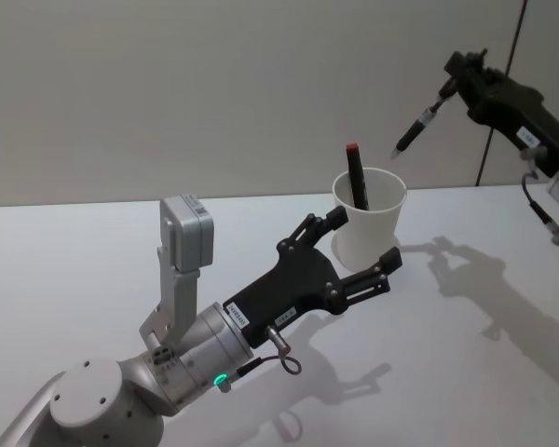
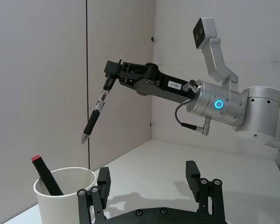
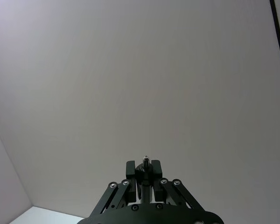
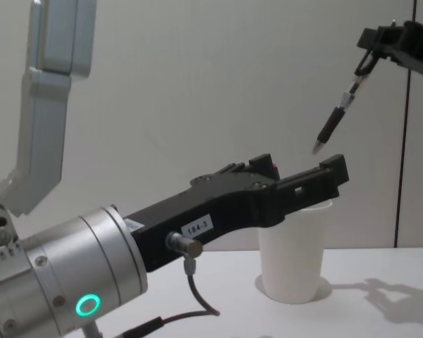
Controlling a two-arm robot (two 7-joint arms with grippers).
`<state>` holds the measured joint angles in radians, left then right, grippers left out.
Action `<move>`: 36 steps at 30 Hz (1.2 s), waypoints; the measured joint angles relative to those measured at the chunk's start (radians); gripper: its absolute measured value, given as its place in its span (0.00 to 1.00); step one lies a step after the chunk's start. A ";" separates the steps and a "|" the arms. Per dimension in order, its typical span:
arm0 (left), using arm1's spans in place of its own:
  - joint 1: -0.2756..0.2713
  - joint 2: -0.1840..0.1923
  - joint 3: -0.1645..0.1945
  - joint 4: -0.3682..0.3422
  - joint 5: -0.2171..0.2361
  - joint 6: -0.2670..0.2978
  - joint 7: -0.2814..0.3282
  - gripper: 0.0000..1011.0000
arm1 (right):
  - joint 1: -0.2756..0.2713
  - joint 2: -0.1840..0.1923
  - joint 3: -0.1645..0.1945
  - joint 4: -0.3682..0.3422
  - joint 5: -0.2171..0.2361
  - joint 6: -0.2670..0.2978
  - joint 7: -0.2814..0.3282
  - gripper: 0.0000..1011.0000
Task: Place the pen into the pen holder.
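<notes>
The right end effector [image 1: 458, 78] is up in the air, pinching the top of a black pen [image 1: 419, 123]. The pen hangs tip down, above and to the right of the pen holder [image 1: 367, 226]. The left end effector [image 1: 359, 244] is spread wide beside the pen holder on the white counter [image 1: 74, 270]. A red-topped marker [image 1: 356, 175] stands inside it.

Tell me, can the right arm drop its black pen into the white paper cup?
Probably yes. The right gripper holds the black pen tip-down in the air above the white paper cup. The cup's mouth is open, with one red-capped pen inside.
</notes>
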<state>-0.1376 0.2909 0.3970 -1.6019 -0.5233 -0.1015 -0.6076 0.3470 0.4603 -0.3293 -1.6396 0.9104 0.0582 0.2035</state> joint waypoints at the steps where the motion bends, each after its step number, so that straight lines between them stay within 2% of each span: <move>1: 0.000 0.000 0.000 0.000 0.000 0.000 0.000 0.99 | 0.000 0.000 0.000 0.000 0.000 0.000 0.000 0.18; 6: 0.000 0.000 0.000 0.000 0.000 0.000 0.000 0.99 | 0.003 -0.007 -0.006 0.012 -0.048 -0.030 0.006 0.18; 8: 0.000 0.000 0.000 0.000 0.000 0.000 0.000 0.99 | 0.004 -0.010 -0.011 0.018 -0.082 -0.050 0.007 0.18; 10: 0.000 0.000 0.000 0.000 0.000 0.000 0.000 0.99 | 0.004 -0.011 -0.012 0.019 -0.087 -0.053 0.007 0.18; 12: 0.000 0.000 0.000 0.000 0.000 0.000 0.000 0.99 | 0.002 -0.013 -0.017 0.024 -0.125 -0.074 0.008 0.18; 18: 0.000 0.000 0.000 0.000 0.000 0.000 0.000 0.99 | -0.001 -0.021 -0.028 0.036 -0.194 -0.111 0.011 0.18; 36: 0.000 0.000 0.000 0.000 0.000 0.000 0.000 0.99 | 0.006 -0.064 -0.066 0.093 -0.306 -0.150 0.045 0.18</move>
<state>-0.1376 0.2909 0.3970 -1.6020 -0.5234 -0.1015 -0.6076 0.3528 0.3961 -0.3948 -1.5470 0.6048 -0.0918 0.2481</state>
